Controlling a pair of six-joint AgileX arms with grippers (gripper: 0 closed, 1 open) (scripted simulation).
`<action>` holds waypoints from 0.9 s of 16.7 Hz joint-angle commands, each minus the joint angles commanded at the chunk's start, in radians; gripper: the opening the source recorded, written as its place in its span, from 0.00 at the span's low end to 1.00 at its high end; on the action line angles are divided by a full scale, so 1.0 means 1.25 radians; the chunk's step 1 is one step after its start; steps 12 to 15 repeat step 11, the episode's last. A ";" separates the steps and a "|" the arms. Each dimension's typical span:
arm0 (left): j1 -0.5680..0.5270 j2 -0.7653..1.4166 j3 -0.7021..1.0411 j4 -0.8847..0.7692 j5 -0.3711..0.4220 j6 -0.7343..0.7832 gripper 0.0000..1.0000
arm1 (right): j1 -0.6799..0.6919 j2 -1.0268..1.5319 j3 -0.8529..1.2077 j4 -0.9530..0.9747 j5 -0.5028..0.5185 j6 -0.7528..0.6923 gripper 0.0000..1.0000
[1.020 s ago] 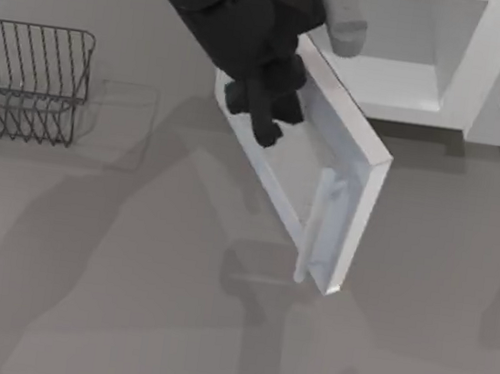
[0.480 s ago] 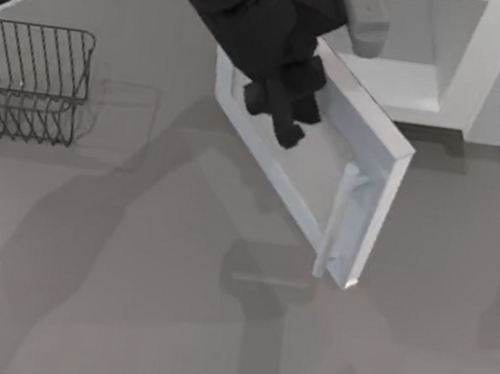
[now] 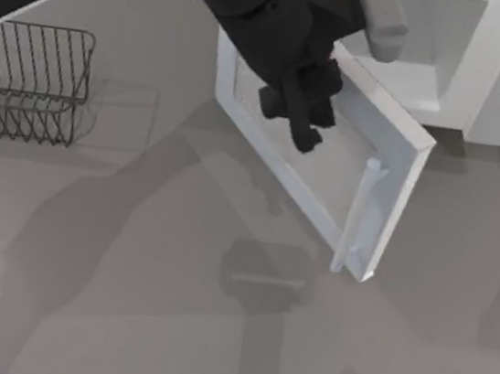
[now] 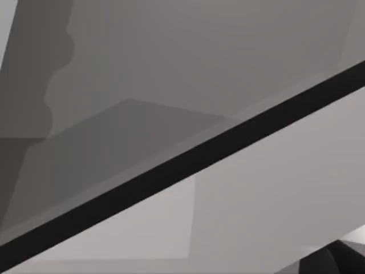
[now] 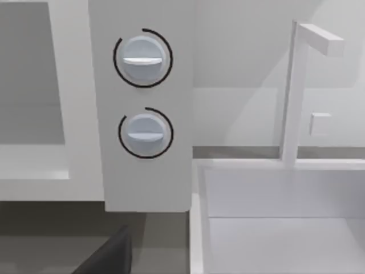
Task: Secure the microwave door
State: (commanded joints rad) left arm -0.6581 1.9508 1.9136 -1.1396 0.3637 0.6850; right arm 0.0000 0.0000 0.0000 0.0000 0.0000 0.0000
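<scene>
Left claw (image 3: 300,124) (finger state unclear) presses the half-open microwave door (image 3: 325,174) at the tabletop's far edge; next, push it shut.

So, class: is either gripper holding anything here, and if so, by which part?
Nothing is held. The left gripper lies against the outer face of the microwave door, pushing rather than gripping; the handle is untouched.

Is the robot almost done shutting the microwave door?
Partly. The flat white door with the pale bar handle has swung toward the big white microwave box since a second ago. The black left gripper is pressed against the door's outer face, pushing. The door is still ajar, the pale cavity showing, so the rest of the swing remains.
</scene>
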 joint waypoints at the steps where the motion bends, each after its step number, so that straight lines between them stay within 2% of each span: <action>1: -0.010 0.007 0.001 -0.005 0.005 0.000 0.00 | 0.000 0.000 0.000 0.000 0.000 0.000 1.00; 5: -0.041 0.050 0.004 -0.034 0.022 -0.010 0.00 | 0.000 0.000 0.000 0.000 0.000 0.000 1.00; 11: -0.023 0.036 0.053 -0.002 -0.016 -0.031 0.00 | 0.000 0.000 0.000 0.000 0.000 0.000 1.00; 15: -0.023 0.036 0.053 -0.002 -0.016 -0.031 0.00 | 0.000 0.000 0.000 0.000 0.000 0.000 1.00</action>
